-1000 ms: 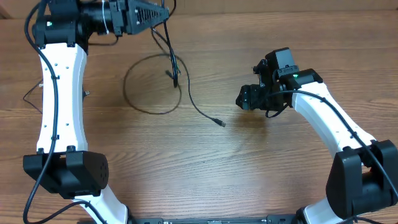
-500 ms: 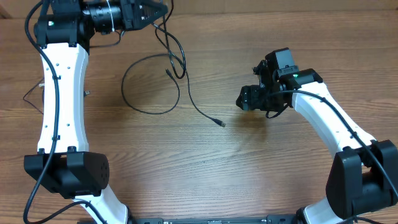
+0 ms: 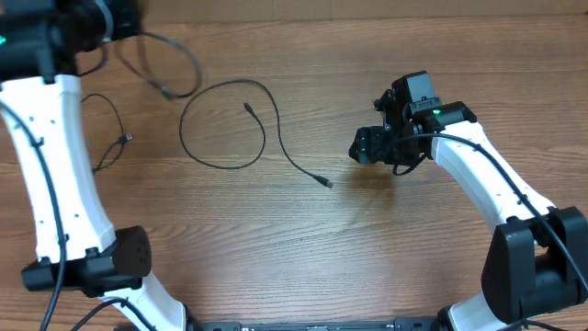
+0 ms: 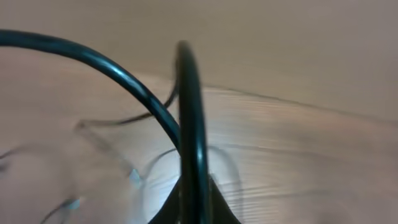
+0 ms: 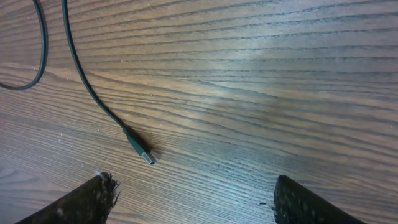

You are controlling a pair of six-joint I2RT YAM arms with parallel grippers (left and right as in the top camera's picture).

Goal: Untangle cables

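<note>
Wooden table point(image 3: 303, 257) seen from above. 1 black looped cable point(image 3: 181, 131) lies alone at centre, its silver plug point(image 5: 144, 155) toward 4 o'clock. The left gripper point(image 4: 194, 208), closed on a second cable point(image 4: 189, 112), holds it up at 10 o'clock (blurred, seemingly clear of the loop). The right gripper point(image 3: 361, 145) hovers open and empty at 3 o'clock. Separation looks largely done. A thin cord point(image 3: 125, 139) at 9 o'clock may need sorting.

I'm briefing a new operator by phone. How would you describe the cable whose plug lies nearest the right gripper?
On the wooden table, look at its middle. The looped cable lies flat there, its tail ending in a silver-tipped plug short of the right gripper. Unlike the lifted cable at top left and the thin cable at the left edge, it makes one wide ring.
</note>
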